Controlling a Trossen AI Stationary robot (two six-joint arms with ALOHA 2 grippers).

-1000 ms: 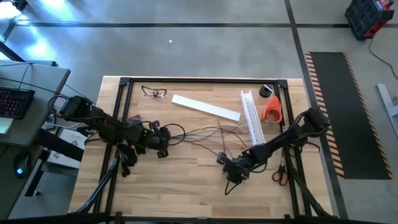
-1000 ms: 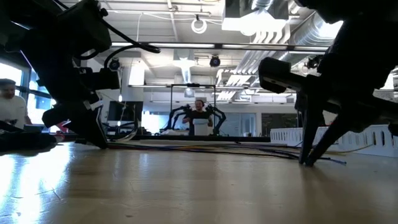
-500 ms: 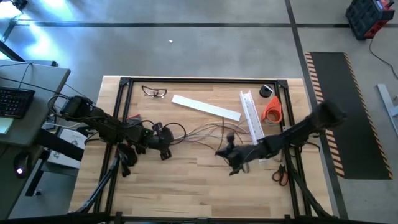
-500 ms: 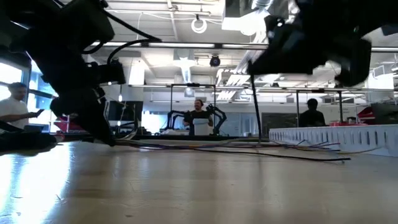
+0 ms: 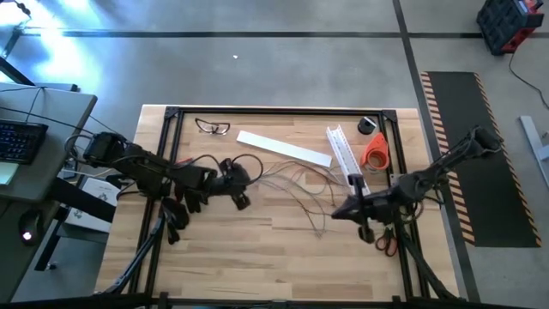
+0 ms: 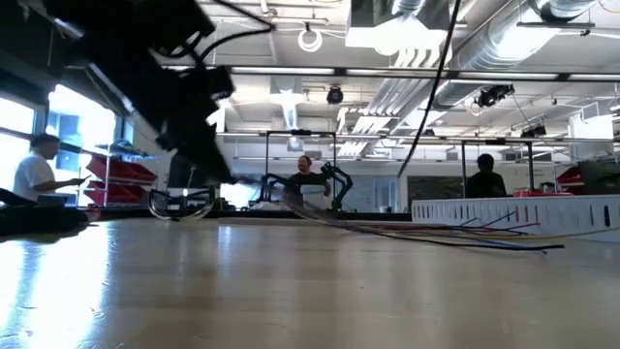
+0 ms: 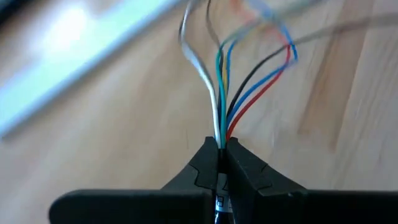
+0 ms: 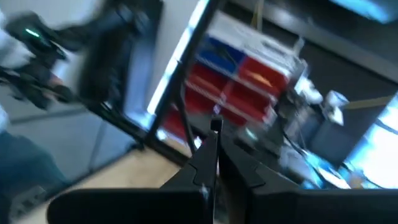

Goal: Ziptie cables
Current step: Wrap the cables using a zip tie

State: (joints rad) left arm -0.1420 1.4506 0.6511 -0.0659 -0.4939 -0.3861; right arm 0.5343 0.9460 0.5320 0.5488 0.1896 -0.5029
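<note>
The cables are thin coloured wires. Their gathered end [image 7: 221,127] is in my left gripper [image 7: 221,148], which is shut left of the table's middle [image 5: 242,182]. Their free ends fan out on the wood toward the right [image 5: 300,180] [image 6: 455,237]. My right gripper [image 8: 214,146] is shut on the ziptie [image 8: 215,124], a thin dark strip. It hovers right of centre [image 5: 337,211]. In the low view the ziptie [image 6: 426,92] hangs as a curved line; the right gripper is above that picture. My left gripper pinches the cables' gathered end [image 7: 220,138] between its two fingertips, the wires running on along the fingers' line. That end is raised off the table, and the fanned ends [image 5: 322,184] lie on the wood. My right gripper pinches the ziptie between its fingertips. A short piece [image 8: 215,126] juts out past the tips. The strip is lifted clear of the table.
Clear safety glasses [image 5: 213,127] and a flat white strip [image 5: 283,148] lie near the far edge. The white channel [image 5: 341,154], an orange tape roll [image 5: 375,151] and orange-handled scissors [image 5: 386,241] are at the right. A black frame [image 5: 257,110] borders the table. People are in the room behind.
My right gripper has risen from the near middle of the table and swung toward the right edge, lifting the ziptie clear. My left gripper has risen and moved toward the right and far edge, raising the cables' gathered end; the fanned ends have stayed on the wood.
</note>
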